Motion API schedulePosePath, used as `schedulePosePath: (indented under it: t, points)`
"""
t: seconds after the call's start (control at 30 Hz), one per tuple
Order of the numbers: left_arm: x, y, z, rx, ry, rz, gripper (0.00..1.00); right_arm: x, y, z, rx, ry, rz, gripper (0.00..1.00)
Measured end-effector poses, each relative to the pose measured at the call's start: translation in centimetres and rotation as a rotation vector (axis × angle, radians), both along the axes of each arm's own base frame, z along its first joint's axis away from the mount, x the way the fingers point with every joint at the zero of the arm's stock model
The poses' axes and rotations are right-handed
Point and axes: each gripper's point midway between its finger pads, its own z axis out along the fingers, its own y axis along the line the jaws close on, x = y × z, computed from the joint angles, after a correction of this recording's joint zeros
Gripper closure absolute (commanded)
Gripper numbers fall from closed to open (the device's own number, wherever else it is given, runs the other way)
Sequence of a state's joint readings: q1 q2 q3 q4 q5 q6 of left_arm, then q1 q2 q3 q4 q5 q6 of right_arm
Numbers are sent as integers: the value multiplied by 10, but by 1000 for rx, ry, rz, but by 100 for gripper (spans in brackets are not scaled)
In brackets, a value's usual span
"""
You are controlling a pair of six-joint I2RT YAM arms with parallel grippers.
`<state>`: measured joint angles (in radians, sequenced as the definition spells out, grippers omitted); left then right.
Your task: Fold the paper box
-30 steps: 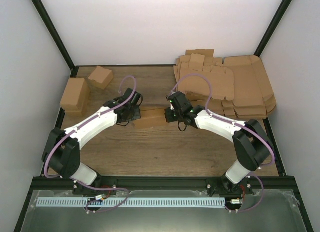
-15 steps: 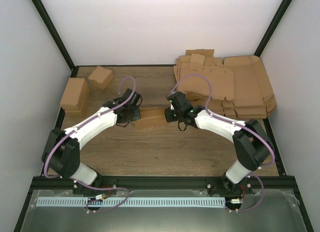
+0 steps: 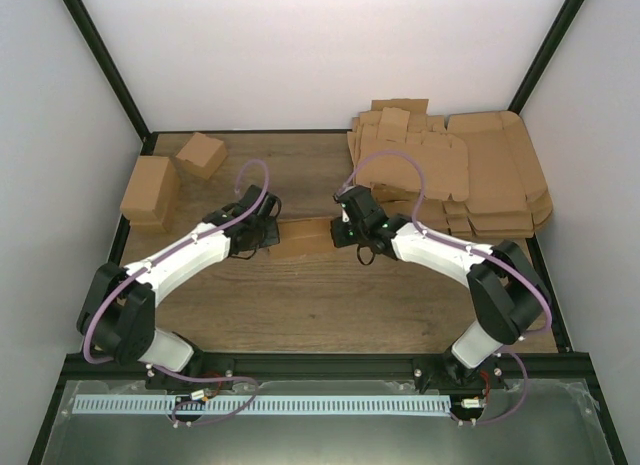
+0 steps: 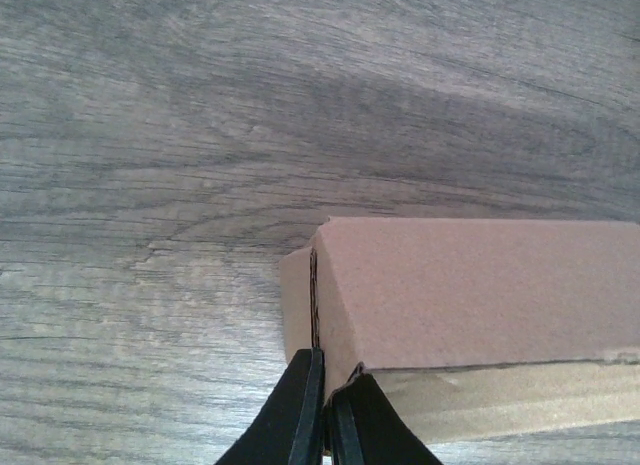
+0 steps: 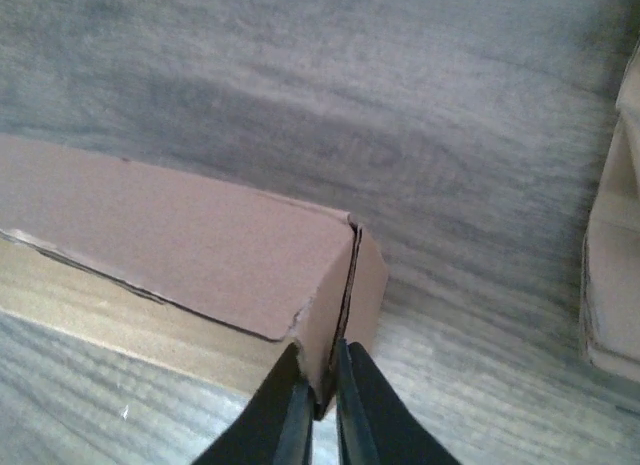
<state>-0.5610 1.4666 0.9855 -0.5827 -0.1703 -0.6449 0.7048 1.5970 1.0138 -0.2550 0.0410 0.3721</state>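
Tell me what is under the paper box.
The paper box rests on the wooden table; wood grain shows right up to its edges. Its underside and anything beneath it are covered.

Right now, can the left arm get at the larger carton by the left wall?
Probably yes: nothing stands between the left gripper and that carton. But it pinches the paper box, so it must release first.

The paper box (image 3: 303, 237) is plain brown cardboard. The table (image 3: 330, 305) shows grey-brown wood grain. The left arm (image 3: 190, 253) and right arm (image 3: 430, 247) are white, with black fingers (image 4: 300, 415).
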Motion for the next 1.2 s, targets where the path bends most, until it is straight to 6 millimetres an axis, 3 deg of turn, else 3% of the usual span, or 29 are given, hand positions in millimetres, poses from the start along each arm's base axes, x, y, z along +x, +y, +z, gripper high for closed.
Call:
schedulePosePath:
  t: [0.23,0.37,0.53,0.7,0.83,1.0,1.2]
  points:
    - [2,-1,1,8,-9,-18,96,-16,-4,-1,-1,39,31,79]
    - [2,0,1,24,-7,-35,96,-29,-6,5,14,62,56,67]
    - [2,0,1,32,0,-40,96,-37,-3,28,65,56,94,64]
    - [2,0,1,35,2,-43,96,-28,6,55,149,39,120,64]
    - [2,0,1,35,1,-45,96,-7,19,79,258,40,142,71]
    - [2,-1,1,36,2,-46,96,10,39,84,383,98,163,99]
    - [2,-1,1,39,1,-50,96,21,57,73,477,180,172,99]
